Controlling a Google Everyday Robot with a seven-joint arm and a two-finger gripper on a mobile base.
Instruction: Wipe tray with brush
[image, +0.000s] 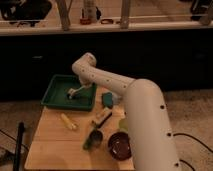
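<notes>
One arm (112, 84), white, reaches from lower right up and over the table (50, 147), then bends down at its elbow toward the tray (51, 92).

Gripper (81, 89) is held above the tray, right of its middle, near the right wall. It is clamped on the brush (73, 92).

Brush: pale handle slants down and left from the gripper. Its darker head is at the tray floor near the centre; contact cannot be confirmed.

Tray: dark green, flared rim, at the table's back left corner, lying flat.

Other items on the wood top:
- green block (107, 100), just beside the tray's right edge, partly behind the arm
- pale-and-dark bar (102, 118), lying at a slant in front of the block, apart from the tray
- yellow piece (67, 121), in front of the tray, lying at a slant
- small dark green cup (94, 138), near the front middle
- dark bowl (120, 145), front right, against the arm's side

Black post (20, 142) stands left of the table.
</notes>
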